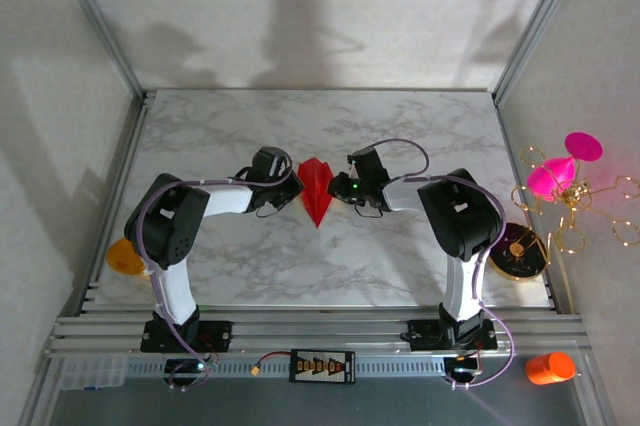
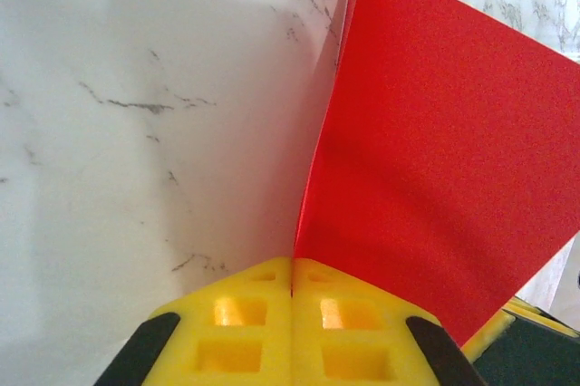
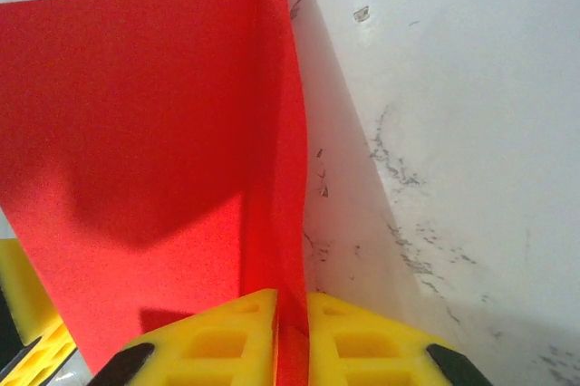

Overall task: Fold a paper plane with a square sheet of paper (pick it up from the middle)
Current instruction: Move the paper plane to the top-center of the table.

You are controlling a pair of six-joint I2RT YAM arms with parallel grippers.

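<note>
The paper plane (image 1: 317, 191) lies at the middle of the marble counter (image 1: 400, 116), a slim red dart with its long taper pointing toward the arm bases. The two tools meet it from opposite sides, the left tool (image 1: 288, 187) at its left flank and the right tool (image 1: 342, 188) at its right. Seen from the right wrist, the yellow pads (image 3: 362, 341) are slightly apart with a strip of red plainly running down between them, so the right tool is around the plane's raised fold but not clamped on it. From the left wrist, the pads (image 2: 245, 323) meet in a tight seam, and the crease of the plane runs straight into it. The paper inside that seam is too thin to make out, but it looks pinched there. In both wrist views a broad red panel spreads away from the crease over the pale counter. I judge the plane to be very light and limp everywhere except along its folds. It should slide easily on the smooth marble, buckle under any sideways push, and crease wrongly or tear if the two tools pull against each other. The soft pads ought to hold it without slipping. The safest hold seems to be the centre ridge near mid-length, where the layers are stacked and stiffest. The wings look too flimsy to hold.
</note>
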